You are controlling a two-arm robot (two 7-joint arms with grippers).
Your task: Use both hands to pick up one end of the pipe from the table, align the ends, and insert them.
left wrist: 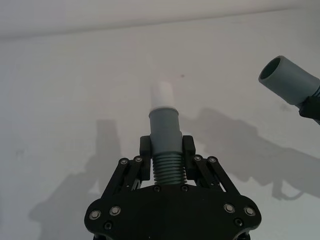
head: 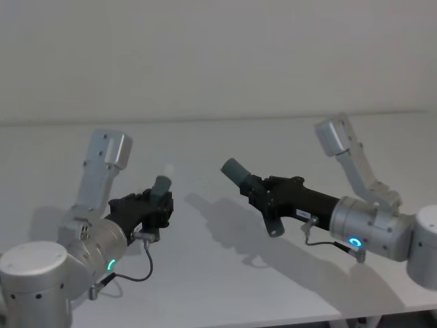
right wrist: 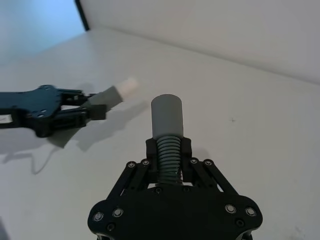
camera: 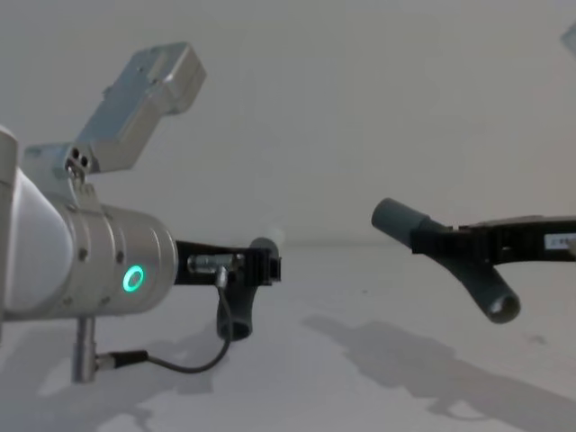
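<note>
The left black long-fingered gripper [left wrist: 167, 149] has its fingers clamped on the ribbed stretch of a dark grey flexible hose piece [left wrist: 167, 169]. That piece's smooth grey cuff [left wrist: 165, 125] narrows to a white tip [left wrist: 162, 94]. The right black gripper [right wrist: 169, 148] pinches the corrugated part of the second hose piece [right wrist: 167, 161], whose plain cuff [right wrist: 167, 115] ends in a wide round mouth. Both pieces hang above the matte white counter [head: 205, 140], with a gap between the cuffs. A bare pale wall [head: 205, 55] rises behind.
</note>
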